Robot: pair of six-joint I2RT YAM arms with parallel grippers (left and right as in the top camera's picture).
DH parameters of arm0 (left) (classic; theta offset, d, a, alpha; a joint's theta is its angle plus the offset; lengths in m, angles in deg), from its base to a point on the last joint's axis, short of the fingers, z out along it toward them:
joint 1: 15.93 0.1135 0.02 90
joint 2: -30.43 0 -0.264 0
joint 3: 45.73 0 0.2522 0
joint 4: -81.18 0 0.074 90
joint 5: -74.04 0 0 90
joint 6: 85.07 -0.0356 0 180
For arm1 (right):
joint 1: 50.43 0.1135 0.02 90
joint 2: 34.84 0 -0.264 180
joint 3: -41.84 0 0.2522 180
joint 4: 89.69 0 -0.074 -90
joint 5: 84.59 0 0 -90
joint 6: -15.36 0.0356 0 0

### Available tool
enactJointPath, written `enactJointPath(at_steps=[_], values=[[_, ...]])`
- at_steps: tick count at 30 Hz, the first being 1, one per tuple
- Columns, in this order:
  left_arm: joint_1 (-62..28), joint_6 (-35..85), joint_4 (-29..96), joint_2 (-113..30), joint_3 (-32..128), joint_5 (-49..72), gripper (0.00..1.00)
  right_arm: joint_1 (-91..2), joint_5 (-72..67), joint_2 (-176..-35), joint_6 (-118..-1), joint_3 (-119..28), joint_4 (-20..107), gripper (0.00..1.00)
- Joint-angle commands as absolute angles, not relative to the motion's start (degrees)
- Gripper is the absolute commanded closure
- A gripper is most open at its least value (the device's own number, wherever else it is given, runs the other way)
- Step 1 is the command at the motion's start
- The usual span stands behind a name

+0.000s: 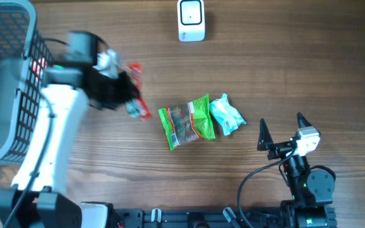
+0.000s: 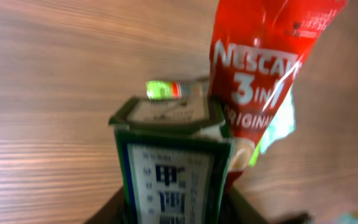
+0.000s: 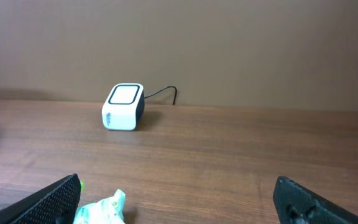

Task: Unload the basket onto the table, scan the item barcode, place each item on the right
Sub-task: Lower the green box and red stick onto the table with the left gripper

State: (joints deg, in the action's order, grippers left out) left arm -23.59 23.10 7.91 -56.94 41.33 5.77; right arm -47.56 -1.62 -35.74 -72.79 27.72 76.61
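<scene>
The left fingers (image 1: 124,94) grip a green-and-white packet (image 2: 169,168) printed with Chinese characters. A red Nescafé 3-in-1 sachet (image 2: 253,68) sits just beside it, and both are over the counter (image 1: 284,63) near the grey wire basket (image 1: 18,95). The white barcode scanner (image 1: 191,19) stands well apart at the far edge. A green snack bag (image 1: 185,121) and a pale mint packet (image 1: 227,115) lie touching mid-counter. The right fingers (image 1: 263,134) gape wide, holding nothing.

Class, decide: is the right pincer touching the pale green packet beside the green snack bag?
Apart. The overhead view shows bare table between the open right pincer and the pale green packet.
</scene>
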Motion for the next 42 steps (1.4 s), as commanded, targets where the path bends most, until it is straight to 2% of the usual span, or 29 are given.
enactJointPath(at_steps=[1,5,8,9,11,12,14,17,19,21,23,26,27,28,29,33,35,42], values=[[-30.2,28.4,18.2,-56.7,29.1,6.5,0.67,-47.8,-1.0,-35.5,-73.1,27.8,76.9,0.00],[-34.3,29.9,31.7,-56.7,18.4,2.0,0.66,-47.8,-1.0,-35.6,-73.1,27.8,76.9,0.00],[-34.6,31.1,34.3,-56.7,15.8,-2.9,0.66,-47.8,-1.0,-35.6,-73.1,27.8,76.9,0.00],[-34.6,31.1,34.2,-56.7,15.8,-3.8,0.61,-47.8,-1.0,-35.6,-73.1,27.8,76.9,0.00],[-34.6,31.1,34.7,-56.7,15.8,-4.0,0.43,-47.8,-1.0,-35.6,-73.1,27.8,76.9,0.00],[-34.6,31.1,34.9,-56.7,15.8,-4.0,0.29,-47.8,-1.0,-35.6,-73.1,27.8,76.9,0.00],[-34.6,31.1,34.9,-56.7,15.8,-4.0,0.09,-47.8,-1.0,-35.6,-73.1,27.8,76.9,0.00],[-34.5,30.8,34.4,-56.7,16.5,-4.0,0.01,-47.8,-1.0,-35.6,-73.1,27.8,76.9,0.00],[-34.1,30.7,31.5,-56.7,19.2,-4.1,0.00,-47.8,-1.0,-35.6,-73.1,27.8,76.9,0.00],[-33.8,30.7,28.4,-56.7,22.9,-4.1,0.06,-47.8,-1.0,-35.6,-73.1,27.8,76.9,0.00],[-33.9,31.4,27.7,-56.7,24.3,-4.0,0.31,-47.8,-1.0,-35.6,-73.1,27.8,76.9,0.00],[-34.6,32.5,27.0,-57.3,24.3,-4.1,0.39,-47.8,-1.0,-35.6,-73.1,27.8,76.9,0.00],[-34.9,32.5,27.0,-57.6,24.3,-4.1,0.47,-47.8,-1.0,-35.6,-73.1,27.8,76.9,0.00],[-36.0,32.7,27.3,-59.0,24.2,-4.1,0.65,-47.8,-1.0,-35.6,-73.1,27.8,76.9,0.00],[-36.4,34.5,27.3,-60.8,24.2,-4.5,0.73,-47.8,-1.0,-35.6,-73.1,27.8,76.9,0.00],[-36.4,35.4,27.1,-65.3,24.2,-4.5,0.77,-47.8,-1.0,-35.6,-73.1,27.8,76.9,0.00],[-36.4,35.4,25.9,-67.4,24.2,-4.5,0.83,-47.8,-1.0,-35.6,-73.1,27.8,76.9,0.00],[-33.7,35.1,21.5,-65.9,24.6,-5.4,0.89,-47.8,-1.0,-35.6,-73.1,27.8,76.9,0.00]])
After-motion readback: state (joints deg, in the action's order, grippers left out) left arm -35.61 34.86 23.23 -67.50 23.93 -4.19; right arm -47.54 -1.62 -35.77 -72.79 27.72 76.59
